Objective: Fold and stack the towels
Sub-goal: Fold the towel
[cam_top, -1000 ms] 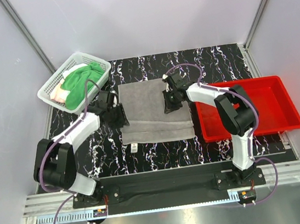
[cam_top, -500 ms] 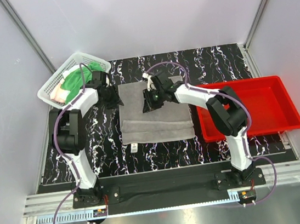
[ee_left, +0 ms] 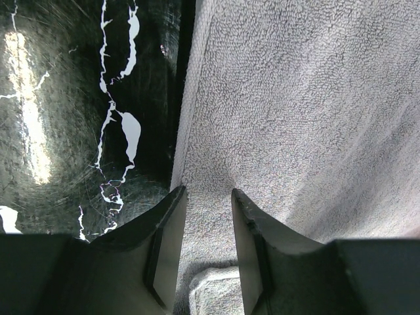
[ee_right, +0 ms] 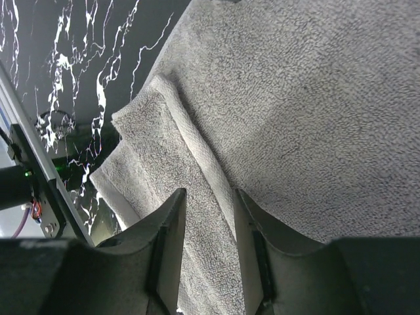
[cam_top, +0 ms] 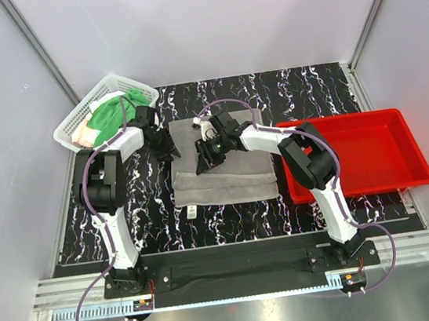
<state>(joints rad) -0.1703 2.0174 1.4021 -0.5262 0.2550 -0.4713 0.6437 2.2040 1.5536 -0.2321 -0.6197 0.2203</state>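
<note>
A grey towel point(cam_top: 235, 169) lies flat on a black marbled table point(cam_top: 103, 215), just left of a red tray point(cam_top: 371, 152). The left gripper point(cam_top: 164, 147) is over the towel's edge farthest from the tray, jaws part open with no cloth held between them. The right gripper point(cam_top: 205, 158), nearer the tray, is part open over a raised ridge of the same towel. A small white tag point(cam_top: 192, 209) sits at the towel's near corner away from the tray; its writing is unreadable.
</note>
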